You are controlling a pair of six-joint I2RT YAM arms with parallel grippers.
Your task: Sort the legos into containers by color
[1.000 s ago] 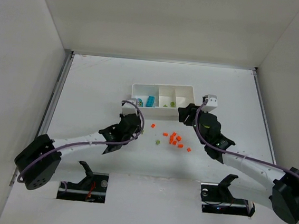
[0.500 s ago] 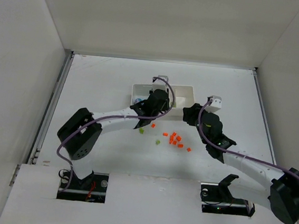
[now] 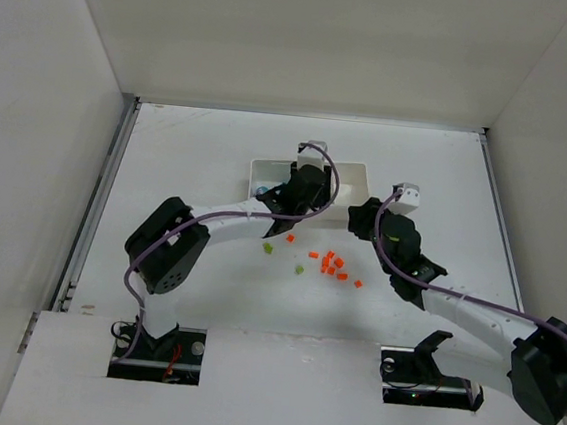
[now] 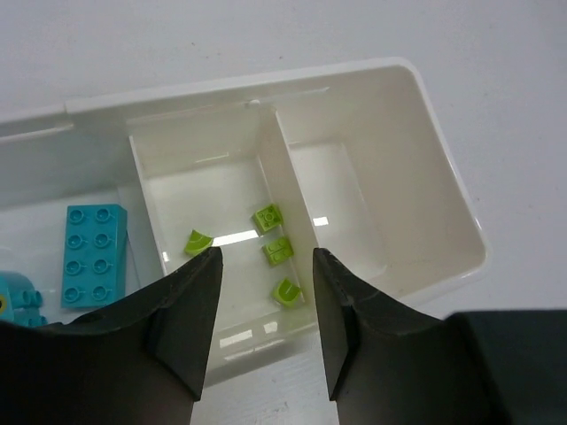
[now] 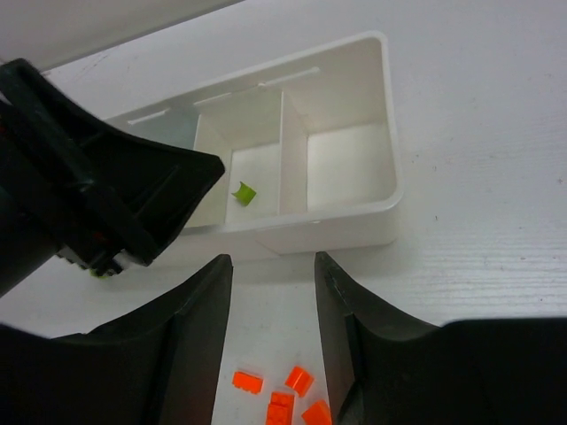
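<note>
Hovering over the white tray [image 4: 443,204], the left gripper [image 4: 266,262] is holding its fingers apart with nothing between them, right above the middle compartment, where four lime green legos [image 4: 267,216] are lying. A teal brick [image 4: 95,252] is resting in the wide left compartment. The right gripper [image 5: 272,264] is likewise standing parted and carrying nothing, hanging just off the tray's 4 o'clock corner. The tray is sitting toward 12 o'clock on the white table [image 3: 189,153], whose matte surface is showing fine streaks in the right wrist view. A cluster of orange legos [image 3: 329,263] is lying on the table at the tray's 5 o'clock, with two loose green legos [image 3: 269,248] between 6 and 7 o'clock. Plain white walls [image 3: 310,44] are enclosing the table on three sides, and a metal rail [image 3: 105,185] is running along its 9 o'clock edge.
</note>
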